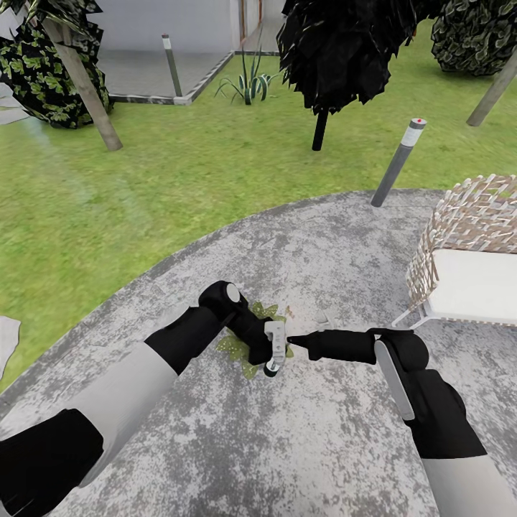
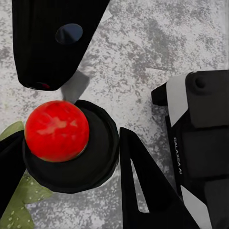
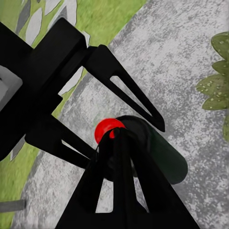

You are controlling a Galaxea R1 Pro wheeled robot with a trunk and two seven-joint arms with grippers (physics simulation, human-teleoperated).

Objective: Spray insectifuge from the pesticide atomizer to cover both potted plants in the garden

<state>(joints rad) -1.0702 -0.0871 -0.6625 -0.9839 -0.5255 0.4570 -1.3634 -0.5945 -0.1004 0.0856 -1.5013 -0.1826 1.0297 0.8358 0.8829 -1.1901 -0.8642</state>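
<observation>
Revealing atomizer's red knob (image 2: 57, 131) up close

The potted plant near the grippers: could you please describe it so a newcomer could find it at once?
On the round grey stone patio, look where the two black arms meet, left of the wicker seat. The potted plant is a low rosette of speckled green leaves, partly under the left gripper. It is the patio's one bit of greenery; the other plants stand out on the lawn.

Black-and-grey arm segments, black triangular cut-out fingers (image 3: 125, 89), white lettering on wrist
</observation>
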